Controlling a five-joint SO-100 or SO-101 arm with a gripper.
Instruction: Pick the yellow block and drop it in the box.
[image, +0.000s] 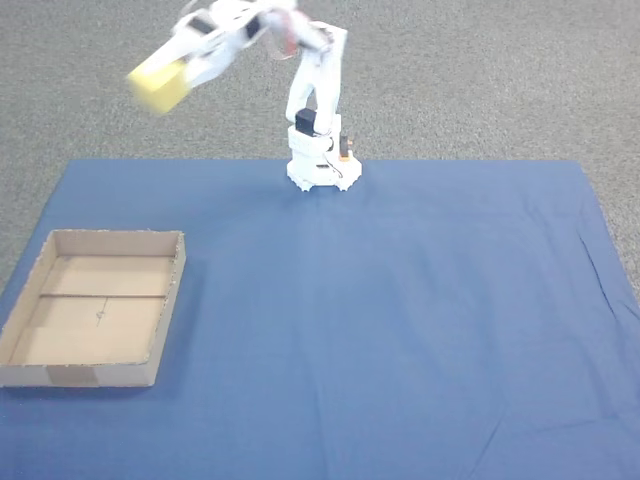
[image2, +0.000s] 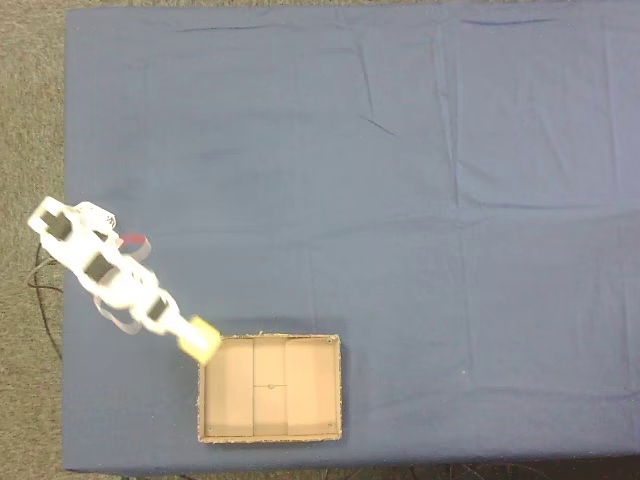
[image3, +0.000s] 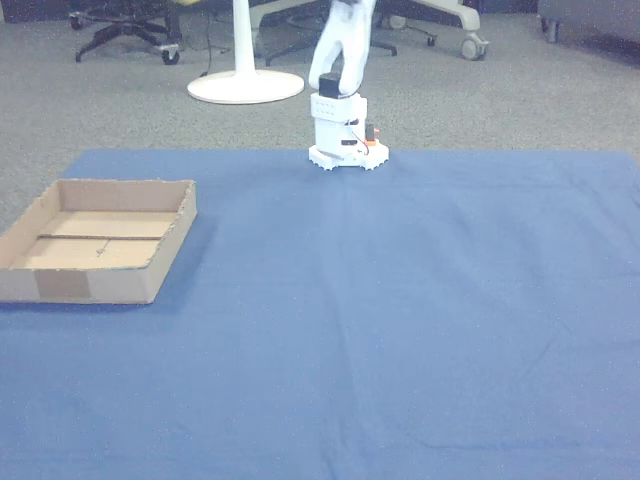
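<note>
The yellow block (image: 160, 84) sits clamped at the tip of the raised gripper (image: 172, 76), beside the box (image2: 337, 390).

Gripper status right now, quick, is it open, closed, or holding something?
Gripper: closed on the yellow block, held up in the air; in a fixed view from above it sits just outside the box corner.

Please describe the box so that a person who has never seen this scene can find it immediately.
Start from the blue cloth that covers the table. In a fixed view, the box lies near its left edge: a shallow, open, brown cardboard tray with nothing inside.
</note>
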